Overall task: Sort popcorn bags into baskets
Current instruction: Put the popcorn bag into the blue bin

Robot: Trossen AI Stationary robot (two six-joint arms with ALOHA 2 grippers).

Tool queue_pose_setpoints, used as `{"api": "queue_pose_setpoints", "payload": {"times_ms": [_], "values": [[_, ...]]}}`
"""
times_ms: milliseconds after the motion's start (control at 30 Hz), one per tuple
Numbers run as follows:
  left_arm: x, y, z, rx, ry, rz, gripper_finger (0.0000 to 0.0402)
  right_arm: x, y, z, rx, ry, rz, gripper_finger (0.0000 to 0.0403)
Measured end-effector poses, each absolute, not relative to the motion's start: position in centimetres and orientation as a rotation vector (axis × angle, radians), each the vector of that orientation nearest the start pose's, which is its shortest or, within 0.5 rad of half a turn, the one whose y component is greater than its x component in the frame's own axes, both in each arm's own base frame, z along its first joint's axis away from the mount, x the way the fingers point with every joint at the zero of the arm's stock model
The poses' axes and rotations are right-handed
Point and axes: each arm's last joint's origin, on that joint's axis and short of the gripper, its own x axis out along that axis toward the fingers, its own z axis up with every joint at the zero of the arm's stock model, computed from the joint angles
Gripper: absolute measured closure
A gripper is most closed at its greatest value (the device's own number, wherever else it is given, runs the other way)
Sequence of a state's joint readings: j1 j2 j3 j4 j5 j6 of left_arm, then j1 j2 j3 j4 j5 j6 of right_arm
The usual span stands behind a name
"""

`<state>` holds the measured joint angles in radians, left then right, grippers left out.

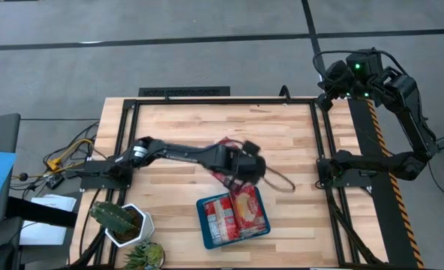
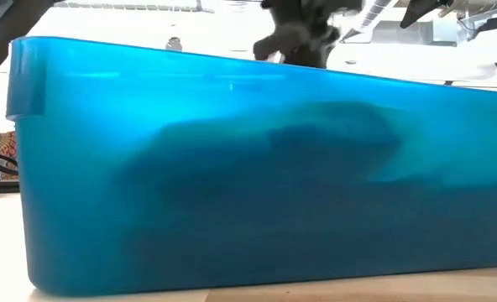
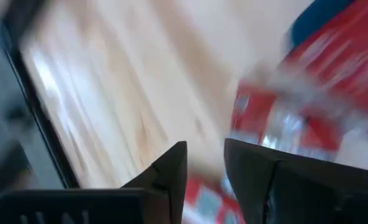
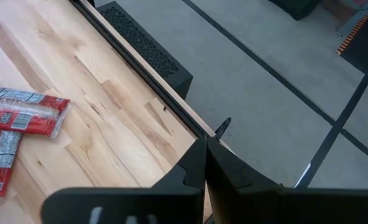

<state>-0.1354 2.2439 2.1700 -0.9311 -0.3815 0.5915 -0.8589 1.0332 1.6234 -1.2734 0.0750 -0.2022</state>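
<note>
The teal tray (image 1: 204, 229) sits near the table's near edge and holds several red packets (image 1: 237, 214), one of them with a yellow-orange picture. Its wall (image 2: 232, 184) fills the low view. More red packets (image 1: 225, 147) lie flat on the wood just beyond it. My left gripper (image 1: 250, 174) hovers over them at the tray's far rim. It is open by a narrow gap (image 3: 206, 155), and a blurred packet (image 3: 283, 118) shows past its fingers. My right gripper (image 4: 206, 140) is shut, parked at the table's far right corner (image 1: 328, 79).
A white pot with a cactus (image 1: 121, 221) and a second plant (image 1: 145, 255) stand at the near left corner. A black frame (image 1: 323, 135) borders the table. Two narrow packets (image 4: 22, 112) lie on the wood in the right wrist view. Bare wood spreads toward the far edge.
</note>
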Motion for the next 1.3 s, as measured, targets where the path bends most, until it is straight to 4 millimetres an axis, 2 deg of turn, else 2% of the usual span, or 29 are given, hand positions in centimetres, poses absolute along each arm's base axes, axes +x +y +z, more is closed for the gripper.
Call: {"api": "queue_pose_setpoints", "payload": {"times_ms": [67,167,300,367,467,567,900,1133,1300], "values": [[47.6,-4.6,26.7,0.692,1.094,-0.058,0.0321,8.3,-10.0,45.5,0.086,0.741,-0.822,0.0373],[47.1,-5.0,26.4,0.557,1.133,-0.143,0.0349,8.3,-10.0,45.5,0.076,0.745,-0.818,0.0378],[46.9,-6.8,26.3,0.574,1.118,-0.212,0.0388,8.3,-10.0,45.6,0.073,0.745,-0.817,0.0381],[47.0,-7.6,25.5,0.598,1.101,-0.233,0.0398,8.3,-10.0,45.6,0.073,0.745,-0.817,0.0381],[46.9,-8.4,23.9,0.599,1.114,-0.247,0.0395,8.3,-10.0,45.6,0.071,0.746,-0.816,0.0376],[46.8,-8.7,23.1,0.575,1.123,-0.235,0.0395,8.3,-10.0,45.6,0.071,0.746,-0.816,0.0369],[47.0,-9.5,23.6,0.583,1.071,-0.331,0.0398,8.3,-10.0,45.6,0.072,0.745,-0.817,0.0379],[47.2,-8.9,23.0,0.518,1.047,-0.432,0.0401,8.3,-10.0,45.6,0.074,0.744,-0.818,0.0376],[47.4,-9.0,23.0,0.613,1.004,-0.464,0.0401,8.3,-10.0,45.6,0.074,0.744,-0.818,0.0368]]}}
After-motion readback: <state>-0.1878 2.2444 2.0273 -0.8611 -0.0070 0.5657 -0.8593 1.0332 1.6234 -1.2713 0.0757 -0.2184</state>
